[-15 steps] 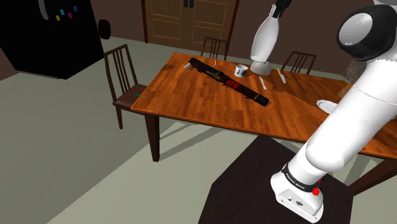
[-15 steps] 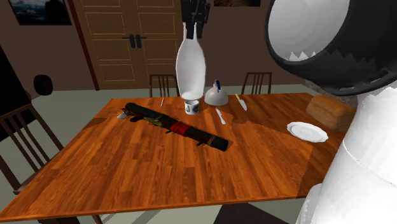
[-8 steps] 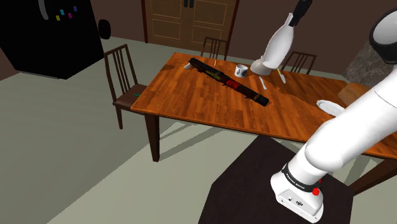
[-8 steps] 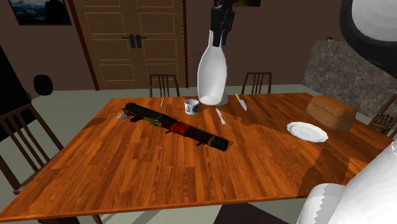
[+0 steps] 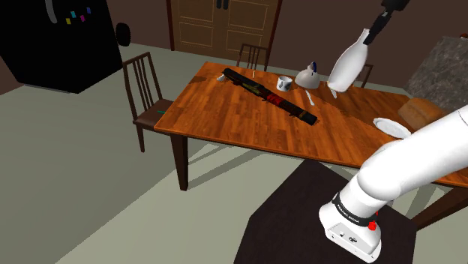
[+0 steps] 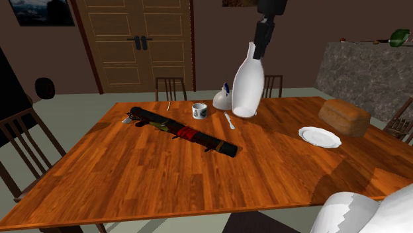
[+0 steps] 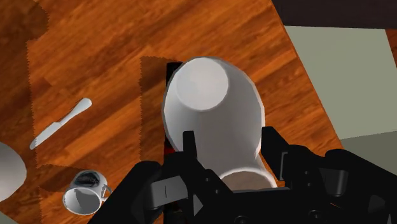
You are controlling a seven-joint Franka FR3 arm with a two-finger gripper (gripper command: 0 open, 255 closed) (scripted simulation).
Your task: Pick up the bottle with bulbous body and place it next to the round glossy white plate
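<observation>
Evidently, the white bulbous bottle [image 6: 248, 86] is clasped by its narrow neck in the gripper [image 6: 263, 41], tilted in the air above the table [image 6: 132, 179], and is judged rigid, smooth, bottom-heavy and liable to swing.

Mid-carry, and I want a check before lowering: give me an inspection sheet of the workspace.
Surface: wooden table, brown boards.
Job's things: white bottle tilted, in the air above the table's far side; white plate lies apart from it, beside a bread loaf.
Clutter: long black roll, mug, knife, white domed dish.
Grippers: tool shut on the bottle's neck.
Cables: nothing seen.
Surroundings: chairs, double door, stone counter.
</observation>
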